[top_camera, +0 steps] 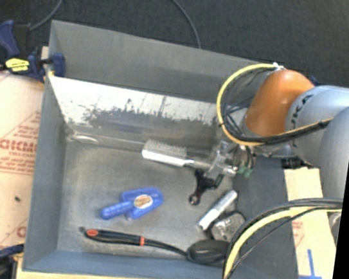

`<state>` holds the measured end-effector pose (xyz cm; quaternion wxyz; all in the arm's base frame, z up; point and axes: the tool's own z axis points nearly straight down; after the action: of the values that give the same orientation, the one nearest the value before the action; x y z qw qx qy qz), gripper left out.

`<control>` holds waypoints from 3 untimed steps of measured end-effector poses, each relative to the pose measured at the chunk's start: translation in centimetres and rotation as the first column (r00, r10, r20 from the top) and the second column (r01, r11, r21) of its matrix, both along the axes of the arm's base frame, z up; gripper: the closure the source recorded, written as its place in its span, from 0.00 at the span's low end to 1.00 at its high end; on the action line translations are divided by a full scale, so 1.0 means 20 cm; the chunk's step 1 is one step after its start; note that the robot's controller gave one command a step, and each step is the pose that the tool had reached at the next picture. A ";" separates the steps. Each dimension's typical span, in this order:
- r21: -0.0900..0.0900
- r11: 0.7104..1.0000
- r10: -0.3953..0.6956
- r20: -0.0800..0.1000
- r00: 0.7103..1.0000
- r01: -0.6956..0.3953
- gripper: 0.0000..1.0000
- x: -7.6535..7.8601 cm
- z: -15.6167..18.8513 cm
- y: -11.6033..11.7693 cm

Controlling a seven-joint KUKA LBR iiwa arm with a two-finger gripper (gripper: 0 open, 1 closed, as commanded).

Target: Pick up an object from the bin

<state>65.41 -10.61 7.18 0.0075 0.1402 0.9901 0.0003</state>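
**Gripper low in the bin, beside a silver-grey tool at the back wall**

From where I stood, the arm (324,119) reached in from the right. Its orange cover (271,111) hung over the far right part of the grey bin (50,169), with yellow and black cables (232,89) looped round it. The gripper (203,185) was down near the bin floor, a little right of the middle and close to the back wall. Whether it was apart or together I could not tell, since its dark parts merged into one shape from that angle.

Nearest to it lay a silver-grey tool (164,153) with a flat, speckled, oblong head and a bright handle. The tool lay along the foot of the back wall, and its handle end ran right up to the gripper. I could not make out whether it was clamped there or only lay beside it.

Just to the gripper's right, toward the front, a white stick (217,209) lay tilted. Its lower end was by a small crumpled silvery piece (230,225). A long black spoon (146,242) with a red grip lay along the front wall, its bowl at the right end near the silvery piece. A blue plastic toy (131,204) with an orange-and-white oval label sat left of the middle of the floor, well apart from the gripper.
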 end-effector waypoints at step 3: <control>-0.002 1.000 0.001 0.005 1.000 -0.001 1.00 0.00 0.11 0.00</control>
<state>65.46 -10.70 9.38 0.0100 0.1397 0.9901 -0.0001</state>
